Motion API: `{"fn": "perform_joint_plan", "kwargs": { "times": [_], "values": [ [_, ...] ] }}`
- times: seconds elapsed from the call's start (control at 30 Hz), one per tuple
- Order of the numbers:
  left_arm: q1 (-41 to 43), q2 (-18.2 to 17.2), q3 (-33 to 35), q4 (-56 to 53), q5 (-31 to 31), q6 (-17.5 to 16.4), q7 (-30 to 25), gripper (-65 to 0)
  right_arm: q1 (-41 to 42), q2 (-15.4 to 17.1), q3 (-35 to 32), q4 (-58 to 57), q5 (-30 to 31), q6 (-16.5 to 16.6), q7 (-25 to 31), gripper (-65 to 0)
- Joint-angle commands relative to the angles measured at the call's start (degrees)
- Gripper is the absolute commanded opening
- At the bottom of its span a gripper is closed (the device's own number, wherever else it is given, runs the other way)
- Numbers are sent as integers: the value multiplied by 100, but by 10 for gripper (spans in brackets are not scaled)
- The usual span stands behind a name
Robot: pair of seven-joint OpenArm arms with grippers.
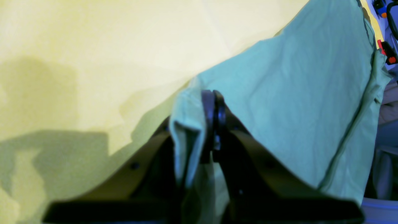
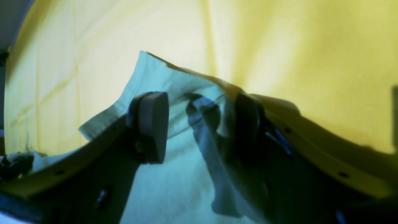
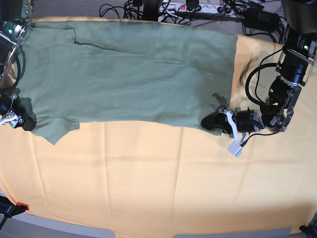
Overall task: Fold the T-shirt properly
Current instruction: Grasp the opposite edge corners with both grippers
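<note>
The sage-green T-shirt (image 3: 129, 74) lies spread flat across the far half of the table, its long side running left to right. My left gripper (image 3: 210, 122) is at the shirt's near right corner. In the left wrist view this gripper (image 1: 213, 102) is shut on a fold of the T-shirt (image 1: 295, 93). My right gripper (image 3: 25, 120) is at the shirt's near left edge, by the sleeve. In the right wrist view this gripper (image 2: 200, 105) is open, with its fingers (image 2: 152, 124) apart around a raised edge of the T-shirt (image 2: 174, 186).
A large yellow-orange cloth (image 3: 148, 178) covers the table under the shirt. Cables and a power strip (image 3: 198, 7) run along the back edge. A red clamp (image 3: 22, 206) sits at the front left corner.
</note>
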Motion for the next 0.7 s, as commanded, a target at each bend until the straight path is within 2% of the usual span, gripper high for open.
{"fn": "perform_joint_plan", "kwargs": {
  "times": [0.0,0.07,0.17,0.3,0.43,0.5,0.67],
  "values": [
    [-142,-81,-55,55,-111,-20,-42,-650,98,136,22,48,74,30,2,-298],
    [-142,-79,-55,55,-111,-20,-42,-650,98,136,22,48,72,30,2,-375],
    [-144,-81,-55,55,-109,-20,-61,-650,109,136,22,50,52,30,35,-643],
    [-160,-81,-55,55,-105,-22,-61,-650,118,140,22,50,-120,30,420,-650],
    [-350,-81,-55,55,28,-20,-87,-650,280,170,22,50,-120,30,501,-650],
    [-492,-81,-55,55,210,-17,-247,-650,396,166,22,50,-181,30,501,-650],
    [-715,-79,-55,55,791,-17,-772,-650,682,153,22,50,-785,30,621,-650]
  ]
}}
